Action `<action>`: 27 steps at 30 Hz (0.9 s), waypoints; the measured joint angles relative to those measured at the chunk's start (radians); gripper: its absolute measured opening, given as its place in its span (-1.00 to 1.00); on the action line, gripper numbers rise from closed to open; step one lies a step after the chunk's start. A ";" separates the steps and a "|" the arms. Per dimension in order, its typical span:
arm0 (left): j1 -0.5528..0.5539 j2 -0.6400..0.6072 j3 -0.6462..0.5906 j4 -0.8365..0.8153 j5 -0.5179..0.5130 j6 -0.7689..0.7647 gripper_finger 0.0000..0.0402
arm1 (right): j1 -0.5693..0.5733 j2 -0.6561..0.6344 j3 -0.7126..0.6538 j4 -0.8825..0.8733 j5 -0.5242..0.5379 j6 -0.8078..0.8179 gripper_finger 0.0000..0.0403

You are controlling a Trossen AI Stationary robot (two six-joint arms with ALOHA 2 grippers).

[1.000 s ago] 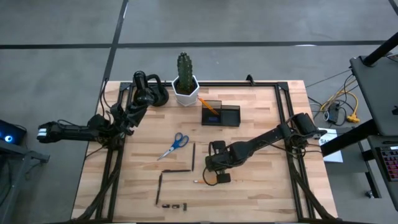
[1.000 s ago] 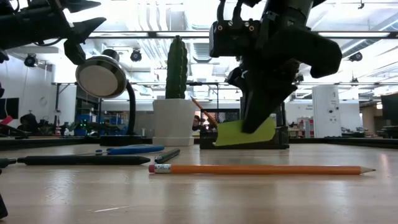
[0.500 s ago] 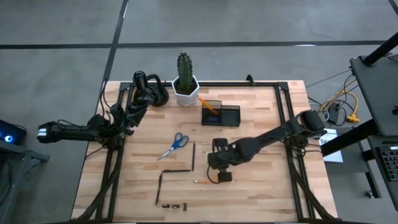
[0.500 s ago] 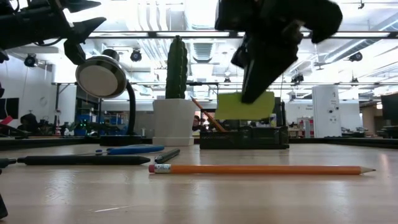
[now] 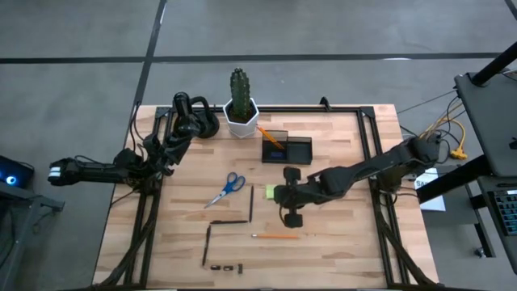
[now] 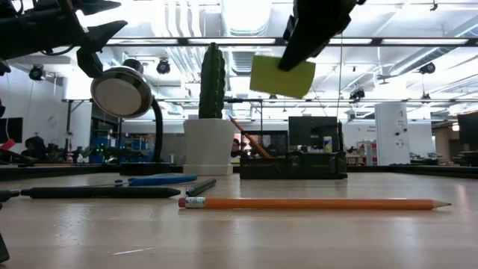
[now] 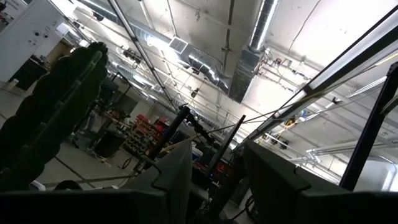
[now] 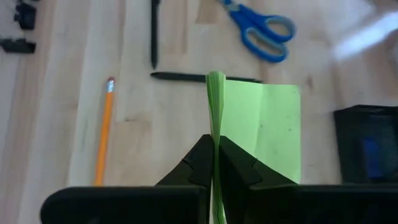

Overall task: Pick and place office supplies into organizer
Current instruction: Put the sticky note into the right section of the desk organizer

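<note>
1. The right gripper is pinched tight on the lime-green sticky-note pad, gripping it by one edge so the pad hangs off to one side of the fingers.
2. The pad is up in the air, well above the table. From above it lies in front of the organizer, near it but not over it, and between the organizer and the orange pencil.
3. Judged as a thing to handle, the pad looks light and only half stiff: its leaves can fan or bend, and the wrist view shows the edge splaying a little at the grip. A hold across the bound edge seems safest; a grip on loose leaves could peel some away.
4. It looks wide against the organizer's compartments, so it probably needs to go in edge-first.
5. The blue-handled scissors and dark pens lie to the organizer's front-left, and the tiny black clips sit far out by the front edge.
6. The left gripper waits well off to the organizer's left, over the table's back-left part; its wrist camera shows only the ceiling and I cannot tell whether its fingers are apart.
7. Hard to make out: what already sits in the organizer. An orange stick and something blue show inside, and little else can be made out.
</note>
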 joint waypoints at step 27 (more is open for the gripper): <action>0.000 -0.001 0.000 0.003 0.000 -0.001 -0.35 | -0.054 -0.230 -0.210 -0.013 0.090 0.096 -0.96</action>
